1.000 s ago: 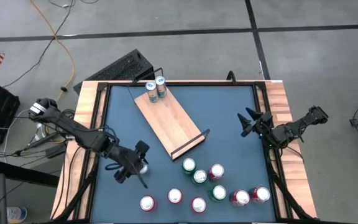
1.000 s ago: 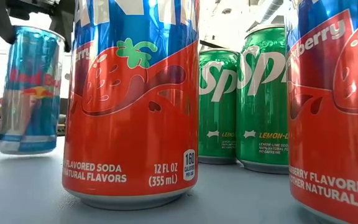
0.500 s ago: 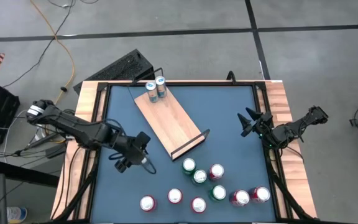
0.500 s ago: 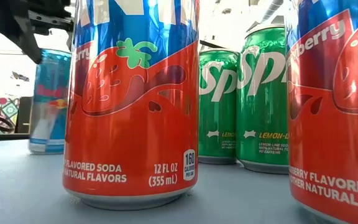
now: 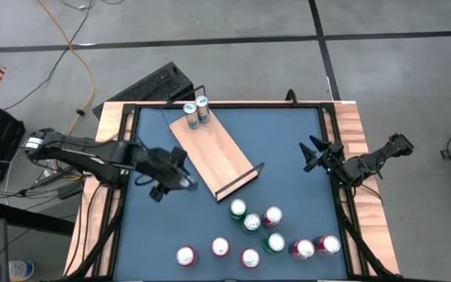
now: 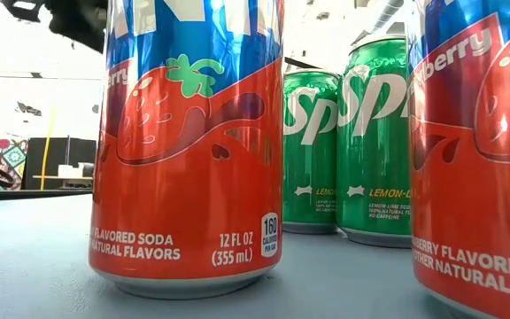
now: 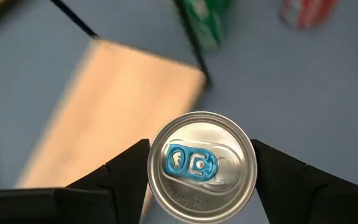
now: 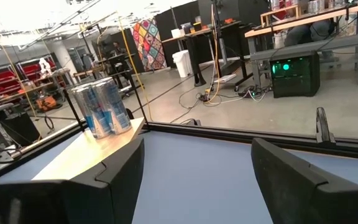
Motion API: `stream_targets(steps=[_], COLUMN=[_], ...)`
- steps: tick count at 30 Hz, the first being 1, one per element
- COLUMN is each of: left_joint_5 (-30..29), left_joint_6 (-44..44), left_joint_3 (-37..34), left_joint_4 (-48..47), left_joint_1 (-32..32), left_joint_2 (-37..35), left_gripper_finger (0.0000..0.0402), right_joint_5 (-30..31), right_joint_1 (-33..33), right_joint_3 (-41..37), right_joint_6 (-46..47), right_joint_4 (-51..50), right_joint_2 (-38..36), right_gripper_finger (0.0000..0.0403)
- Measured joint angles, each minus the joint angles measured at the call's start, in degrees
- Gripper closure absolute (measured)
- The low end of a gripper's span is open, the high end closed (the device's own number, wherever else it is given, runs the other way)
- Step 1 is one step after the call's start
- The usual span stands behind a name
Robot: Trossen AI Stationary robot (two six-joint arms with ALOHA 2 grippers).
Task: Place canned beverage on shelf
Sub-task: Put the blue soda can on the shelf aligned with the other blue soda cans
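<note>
High view: the left gripper pinches a can just beside the shelf; the right gripper waits, fingers spread, near the table's right edge. Low view: red can, green cans. Left wrist view: can top clamped between fingers.

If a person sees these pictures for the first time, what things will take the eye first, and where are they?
The left hand is shut on a silver-topped can with a blue tab, carried beside the near end of the wooden shelf, which lies slantwise on the blue table. Two blue cans stand at the shelf's far end. A cluster of red and green cans fills the table's front, and the right hand waits open at the right edge.
</note>
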Motion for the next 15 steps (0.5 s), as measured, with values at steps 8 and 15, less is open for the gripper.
stream_targets(steps=[8, 15], left_joint_5=[5.8, 8.49], left_joint_6=[2.07, 7.96], left_joint_3=[0.76, 2.74], left_joint_4=[4.71, 7.62], left_joint_1=[8.17, 13.79], left_joint_2=[-1.72, 4.2], left_gripper_finger=[0.017, 0.0169], right_joint_5=[0.07, 0.13], right_joint_1=[0.0, 0.0], right_joint_3=[0.02, 0.02], right_joint_6=[0.0, 0.96], right_joint_4=[-0.02, -0.04], right_joint_2=[0.0, -0.01], right_gripper_finger=[0.0121, 0.0121])
